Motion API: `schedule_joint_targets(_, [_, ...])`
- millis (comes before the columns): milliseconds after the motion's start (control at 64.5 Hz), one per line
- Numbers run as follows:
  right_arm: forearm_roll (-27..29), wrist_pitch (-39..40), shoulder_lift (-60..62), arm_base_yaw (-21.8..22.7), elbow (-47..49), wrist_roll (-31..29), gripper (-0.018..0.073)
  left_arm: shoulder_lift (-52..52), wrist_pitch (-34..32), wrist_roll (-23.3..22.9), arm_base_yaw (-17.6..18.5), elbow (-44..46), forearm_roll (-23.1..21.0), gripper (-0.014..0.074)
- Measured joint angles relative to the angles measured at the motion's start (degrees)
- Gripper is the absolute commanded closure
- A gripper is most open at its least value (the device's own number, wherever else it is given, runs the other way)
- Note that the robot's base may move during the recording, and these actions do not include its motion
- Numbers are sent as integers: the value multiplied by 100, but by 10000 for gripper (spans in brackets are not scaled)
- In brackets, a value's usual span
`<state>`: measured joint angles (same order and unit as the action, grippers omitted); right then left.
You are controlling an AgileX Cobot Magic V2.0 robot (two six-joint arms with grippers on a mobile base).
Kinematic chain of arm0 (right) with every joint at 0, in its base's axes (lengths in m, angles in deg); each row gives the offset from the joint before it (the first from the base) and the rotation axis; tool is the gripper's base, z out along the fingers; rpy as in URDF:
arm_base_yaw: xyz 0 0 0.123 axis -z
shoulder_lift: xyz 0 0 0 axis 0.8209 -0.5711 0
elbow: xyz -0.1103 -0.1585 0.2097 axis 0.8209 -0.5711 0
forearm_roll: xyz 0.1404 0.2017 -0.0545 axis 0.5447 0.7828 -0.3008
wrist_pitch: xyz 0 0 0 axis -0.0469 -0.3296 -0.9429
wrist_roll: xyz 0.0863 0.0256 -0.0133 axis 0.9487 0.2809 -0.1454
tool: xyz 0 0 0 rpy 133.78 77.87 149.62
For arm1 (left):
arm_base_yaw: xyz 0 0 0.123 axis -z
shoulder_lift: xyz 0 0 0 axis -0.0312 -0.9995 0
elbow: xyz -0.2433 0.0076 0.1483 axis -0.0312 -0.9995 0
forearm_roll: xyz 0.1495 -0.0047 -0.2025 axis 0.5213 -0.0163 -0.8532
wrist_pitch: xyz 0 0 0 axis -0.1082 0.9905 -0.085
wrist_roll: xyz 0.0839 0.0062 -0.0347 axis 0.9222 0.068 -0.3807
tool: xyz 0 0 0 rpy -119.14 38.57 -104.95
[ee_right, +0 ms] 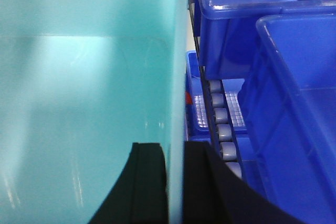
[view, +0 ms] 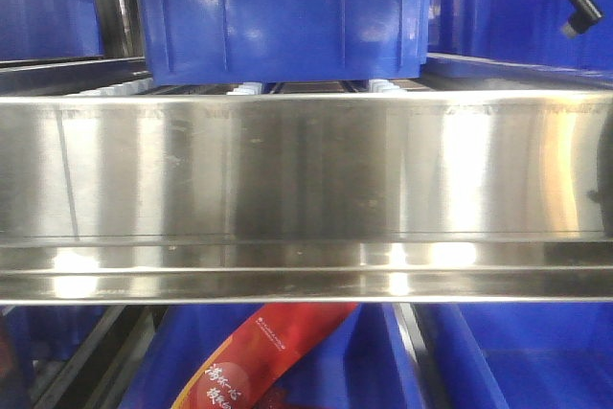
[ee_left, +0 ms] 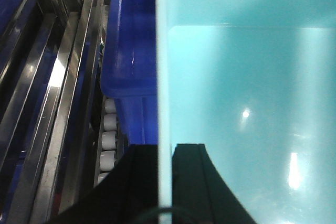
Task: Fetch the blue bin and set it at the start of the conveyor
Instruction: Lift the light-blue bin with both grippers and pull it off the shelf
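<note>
The blue bin (ee_left: pixel 247 93) is a pale turquoise tub filling most of the left wrist view, and its inside (ee_right: pixel 79 108) fills the left of the right wrist view. My left gripper (ee_left: pixel 164 182) is shut on the bin's left wall, one black finger outside and one inside. On the opposite wall my right gripper (ee_right: pixel 176 182) is shut the same way. Neither the bin nor the grippers show in the front view. The conveyor start is out of view.
A wide stainless-steel shelf rail (view: pixel 306 189) spans the front view, with a dark blue crate (view: pixel 283 11) above and a red packet (view: pixel 259 361) below. Dark blue crates (ee_right: pixel 262 66) and grey rollers (ee_right: pixel 223 129) lie right of the bin; rollers (ee_left: pixel 109 135) and steel rails (ee_left: pixel 58 103) lie left.
</note>
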<state>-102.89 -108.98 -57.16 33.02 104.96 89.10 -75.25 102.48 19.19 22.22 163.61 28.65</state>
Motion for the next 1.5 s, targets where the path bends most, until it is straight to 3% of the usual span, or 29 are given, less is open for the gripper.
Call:
schedule_joint_targets(388, [71, 96, -10, -20, 0, 0, 712, 0, 237, -360, 23, 0, 425, 707])
schedule_joint_targets(1504, [9, 231, -10, -20, 0, 0, 712, 0, -52, -383, 23, 0, 432, 707])
